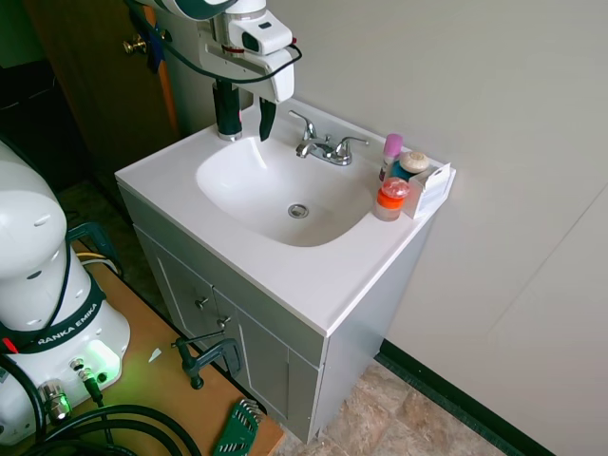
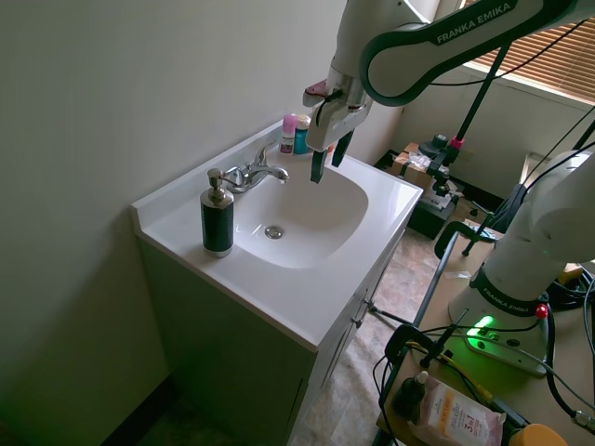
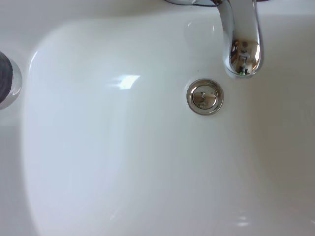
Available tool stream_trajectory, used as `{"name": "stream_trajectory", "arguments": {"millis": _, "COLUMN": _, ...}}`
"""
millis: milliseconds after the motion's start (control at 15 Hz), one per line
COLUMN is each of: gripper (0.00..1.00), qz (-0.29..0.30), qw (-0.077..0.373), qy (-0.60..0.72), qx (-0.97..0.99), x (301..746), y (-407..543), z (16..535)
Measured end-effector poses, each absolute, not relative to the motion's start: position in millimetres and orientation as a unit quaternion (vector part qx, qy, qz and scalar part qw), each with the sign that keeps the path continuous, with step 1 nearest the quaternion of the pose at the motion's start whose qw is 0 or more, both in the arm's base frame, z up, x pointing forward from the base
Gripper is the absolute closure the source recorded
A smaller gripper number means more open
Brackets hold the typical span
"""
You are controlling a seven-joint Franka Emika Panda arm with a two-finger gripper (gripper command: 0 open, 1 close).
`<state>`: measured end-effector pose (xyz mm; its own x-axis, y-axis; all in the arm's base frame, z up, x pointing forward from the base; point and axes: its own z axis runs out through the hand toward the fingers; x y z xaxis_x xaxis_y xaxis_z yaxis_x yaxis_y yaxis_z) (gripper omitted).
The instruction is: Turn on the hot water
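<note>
The small chrome faucet [image 1: 324, 148] [image 2: 257, 172] stands at the back rim of the white basin [image 1: 237, 180]. Its left-hand lever [image 1: 302, 121] [image 2: 232, 176], the hot water one, slants up toward the black soap pump bottle; the right-hand lever [image 1: 351, 143] lies beyond the spout. My gripper [image 1: 249, 118] [image 2: 328, 158] hangs open and empty above the basin, a short way from the faucet and touching nothing. One fingertip [image 1: 267, 119] shows dark to the left of the left-hand lever. The wrist view looks down at the spout [image 3: 241, 42] and drain [image 3: 204, 96].
The black soap pump bottle [image 1: 226, 109] [image 2: 218, 218] stands on the counter's back left corner, close behind my gripper. Small toiletry bottles and a white box [image 1: 428, 188] crowd the counter's right end. The wall rises directly behind the faucet.
</note>
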<state>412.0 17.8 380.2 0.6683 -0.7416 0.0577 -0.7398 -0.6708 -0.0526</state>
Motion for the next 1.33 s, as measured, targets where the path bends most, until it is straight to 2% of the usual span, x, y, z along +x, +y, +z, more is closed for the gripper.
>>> {"name": "stream_trajectory", "arguments": {"millis": 267, "gripper": 0.00, "qz": -0.061, "qw": 0.000, "qy": 0.422, "qx": -0.904, "x": 426.5, "y": 20.4, "z": 378.2}}
{"name": "stream_trajectory", "arguments": {"millis": 867, "gripper": 0.00, "qz": -0.164, "qw": -0.015, "qy": 0.520, "qx": -0.838, "x": 536.0, "y": 61.0, "z": 364.6}}
{"name": "stream_trajectory", "arguments": {"millis": 1333, "gripper": 0.00, "qz": -0.190, "qw": -0.024, "qy": 0.529, "qx": -0.827, "x": 587.5, "y": 73.9, "z": 331.1}}
